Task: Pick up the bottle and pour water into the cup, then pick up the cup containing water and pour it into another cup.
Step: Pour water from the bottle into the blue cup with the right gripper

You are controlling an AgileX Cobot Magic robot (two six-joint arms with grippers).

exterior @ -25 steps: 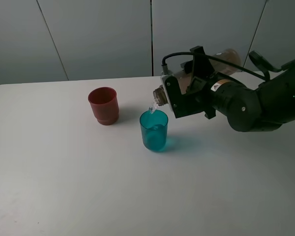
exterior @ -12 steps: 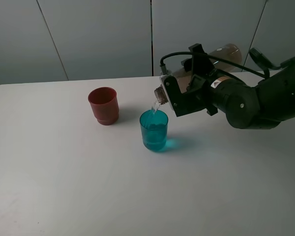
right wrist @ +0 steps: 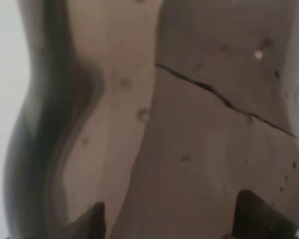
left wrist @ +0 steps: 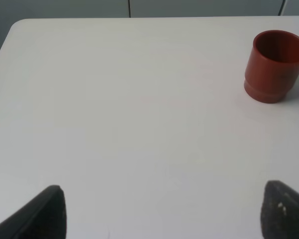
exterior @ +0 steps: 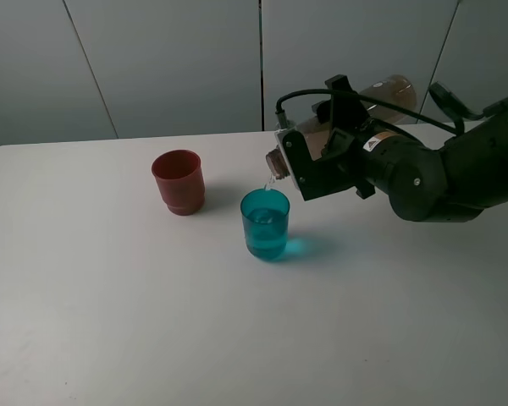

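— Over on the right side of the white table (exterior: 110, 321), what is that big dark right arm (exterior: 440, 178) doing?
— It reaches in toward the middle, carrying the bottle (exterior: 388, 90) nearly on its side, base up and back, neck slanted down. The right gripper (exterior: 322, 161) is clamped tight round the bottle's body. Its wrist camera shows little but smoky plastic pressed close between the fingers.
— Where does the neck sit?
— Just above the far rim of the teal cup (exterior: 265, 224), which stands upright near the table's middle. A thin thread of water (exterior: 269, 181) seems to run from the mouth into it. The cup looks partly filled, though I can't tell how high.
— So it's the first step, the pour?
— Mid-pour, I'd judge. The red-brown cup (exterior: 179, 181) stands upright, apart from the teal one, to its left and a little further back, with no water in it that I can make out.
— And the left gripper (left wrist: 164, 219)?
— It hangs over bare table, fingers spread wide, holding nothing.
— What comes next?
— As I see it, tip the bottle upright to cut the stream, then set it down clear of both cups. After that the teal cup needs a firm, level grip on its smooth sides, since it will be carrying water to the red-brown rim.
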